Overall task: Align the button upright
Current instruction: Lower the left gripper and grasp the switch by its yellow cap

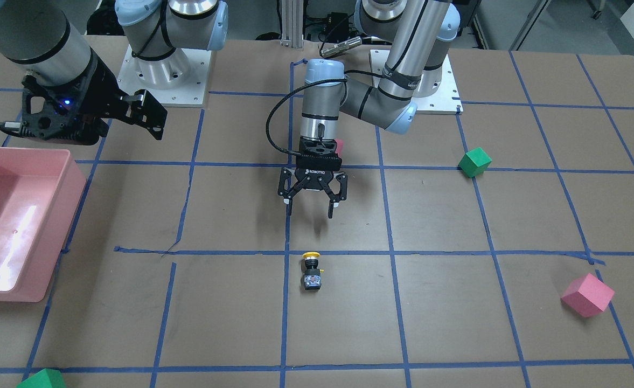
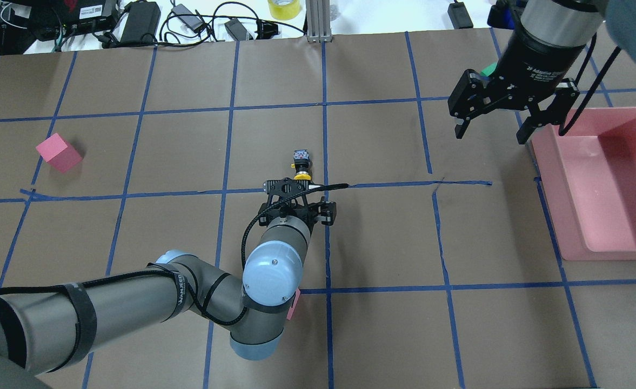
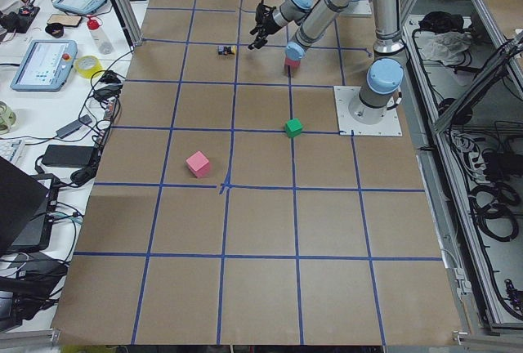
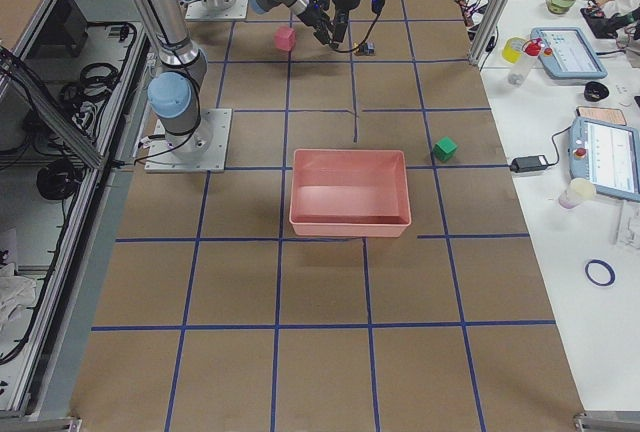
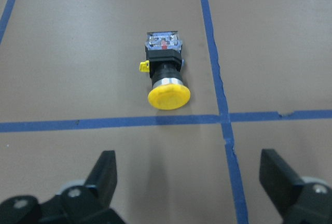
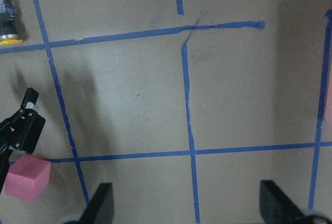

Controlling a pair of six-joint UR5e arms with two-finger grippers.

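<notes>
- Left gripper (image 1: 309,211): in the overhead view its fingertips are hidden under its own wrist and body, which also cover the near edge of the button (image 1: 312,271).
- Right wrist view: the button (image 6: 9,24) is cut by the left edge, so only the cap, the collar and part of the block show.
- Front view: one pink cube (image 1: 339,145) sits almost wholly behind the left wrist, with just a corner out. One green cube (image 1: 42,379) is cut by the bottom edge, and the bin (image 1: 74,178) is cut by the left edge.
- The printing on the button's block is too small to read.
- Count: one button, two pink cubes (the second (image 1: 587,295) lies well out in the open), two green cubes (the other (image 1: 474,161) is in full sight) and one pink bin.
- The button lies on its side on the table (image 1: 440,215), just past a tape line (image 1: 403,252) and beside a crossing of lines. Its yellow cap points toward the robot and its block points away.
- Left gripper: jaws spread wide with nothing between them. It hangs above the table short of the button and apart from it. In its wrist view the button (image 5: 165,79) lies ahead, roughly centred between the two fingers (image 5: 106,171).
- Right gripper (image 2: 490,135): raised, jaws wide apart and empty, near the bin's wall (image 2: 555,205). It is well apart from the button.
</notes>
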